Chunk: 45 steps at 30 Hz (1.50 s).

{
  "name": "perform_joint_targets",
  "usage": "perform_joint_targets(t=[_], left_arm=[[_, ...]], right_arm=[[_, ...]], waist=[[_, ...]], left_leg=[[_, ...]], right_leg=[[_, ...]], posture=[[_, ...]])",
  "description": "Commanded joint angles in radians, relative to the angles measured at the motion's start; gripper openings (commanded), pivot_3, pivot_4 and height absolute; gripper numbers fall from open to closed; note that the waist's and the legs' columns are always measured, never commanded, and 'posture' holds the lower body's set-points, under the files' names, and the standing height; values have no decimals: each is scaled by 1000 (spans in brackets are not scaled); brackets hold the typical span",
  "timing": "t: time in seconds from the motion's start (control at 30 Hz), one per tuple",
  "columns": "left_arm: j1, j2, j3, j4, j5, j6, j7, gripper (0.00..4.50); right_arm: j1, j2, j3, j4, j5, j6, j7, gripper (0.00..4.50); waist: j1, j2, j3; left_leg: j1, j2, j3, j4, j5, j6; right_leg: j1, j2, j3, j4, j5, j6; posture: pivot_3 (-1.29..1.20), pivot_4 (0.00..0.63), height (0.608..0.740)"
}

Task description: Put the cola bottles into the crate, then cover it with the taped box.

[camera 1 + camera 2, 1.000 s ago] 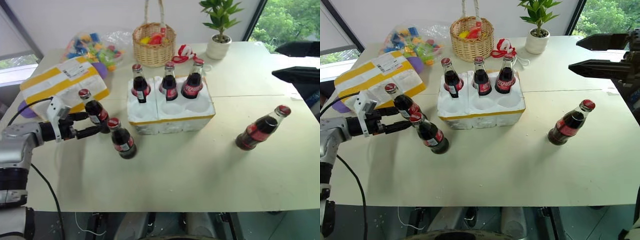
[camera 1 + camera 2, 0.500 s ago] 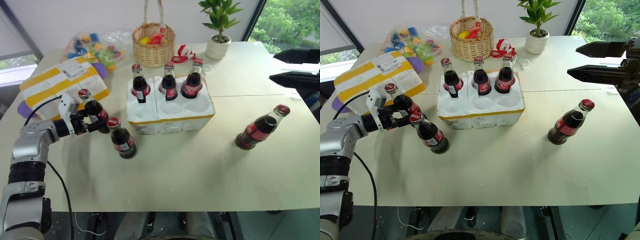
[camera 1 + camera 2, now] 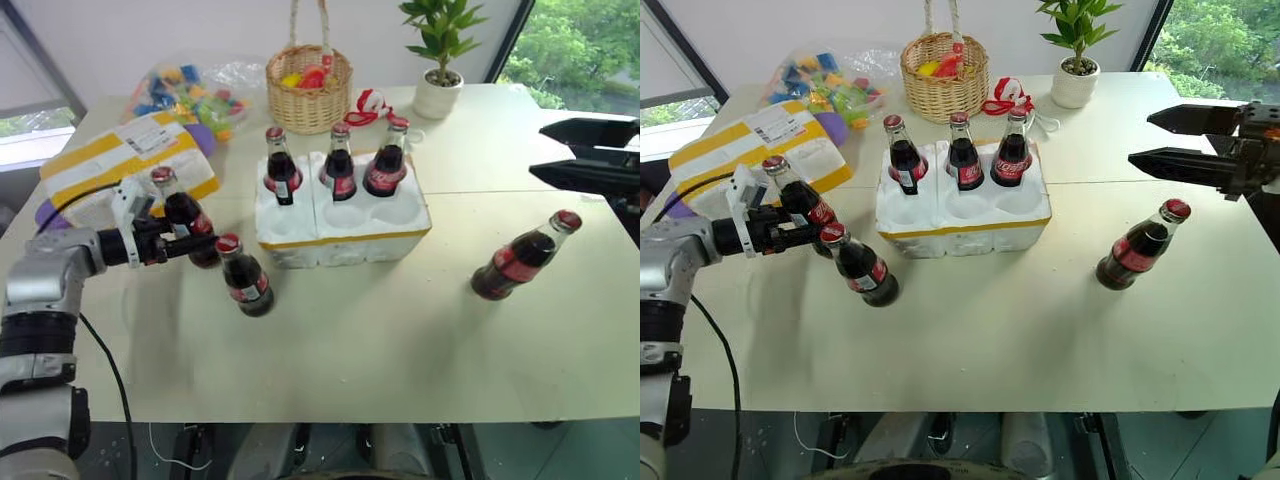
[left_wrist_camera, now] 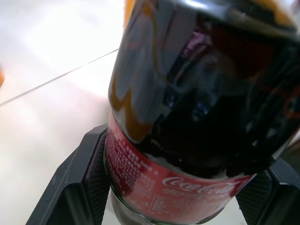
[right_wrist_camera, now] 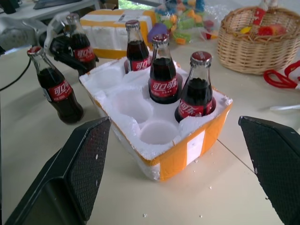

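Using the crate (image 3: 342,222) as my landmark: far to its left lies the taped box (image 3: 120,165), its shipping label too small to read. Nearer, my left hand (image 3: 186,245) is clamped on a cola bottle (image 3: 186,218); the wrist view reads "Coca-Cola" on its red label. A second bottle (image 3: 242,277) stands just left of the crate. Three bottles (image 3: 340,165) fill its back wells. To its right, another bottle (image 3: 522,256) stands on the table (image 3: 380,340), and my right hand (image 3: 1185,140) hovers with fingers apart.
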Motion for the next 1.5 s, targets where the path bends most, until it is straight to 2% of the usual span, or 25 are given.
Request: perform_joint_targets(t=[0.03,0.2,0.33,0.6,0.8,0.97,1.27,1.43,1.5], left_arm=[[-123,37,13,-54,-57,34,-65,2864],[-280,17,-41,-10,-49,63,-142,2864],[-438,-47,-122,96,-17,27,-220,2864],[-590,-150,-193,304,61,-93,-300,2864],[-576,-213,-218,337,90,-140,-329,2864],[-556,-248,-218,330,100,-148,-328,2864],[-482,-262,-252,389,206,-314,-264,2864],[-470,-281,-241,432,219,-341,-213,2864],[-469,-285,-235,441,218,-342,-195,3916]], right_arm=[[2,0,-56,-20,18,-23,-17,4500],[45,8,-86,-37,24,-29,-36,4500],[114,11,-156,-82,42,-10,-64,4500],[254,14,-293,-167,73,31,-118,4500],[339,25,-378,-216,94,60,-155,4500],[369,32,-402,-232,109,70,-181,4500],[354,33,-365,-220,120,51,-206,4500],[321,35,-321,-197,112,31,-210,4500],[304,34,-300,-184,106,20,-212,4500]], waist=[[2,-1,0],[-3,-1,1],[-2,-2,1],[-8,-2,1],[-3,-3,2],[-3,-3,2],[-4,-3,2],[-6,-3,2],[-4,-3,2]], left_leg=[[0,0,0,0,0,0],[-1,0,0,1,1,-1],[-1,0,0,1,2,-3],[-1,0,1,3,2,-2],[-3,0,0,7,1,-1],[-7,-1,0,14,-1,2],[-9,-1,0,14,1,0],[-9,-1,0,14,0,2],[-9,-1,0,14,-1,2]], right_leg=[[0,0,0,0,0,0],[1,0,0,-1,1,1],[0,0,-1,-1,1,1],[1,0,0,0,1,2],[1,0,0,0,1,3],[1,0,-1,-1,4,7],[-1,0,0,-1,5,7],[-1,0,-1,0,5,6],[-1,0,-1,0,5,6]], posture=[[0,150,732],[0,150,732],[0,150,732],[0,150,732],[0,150,732],[0,150,732],[0,150,732],[0,150,732],[0,150,732]])
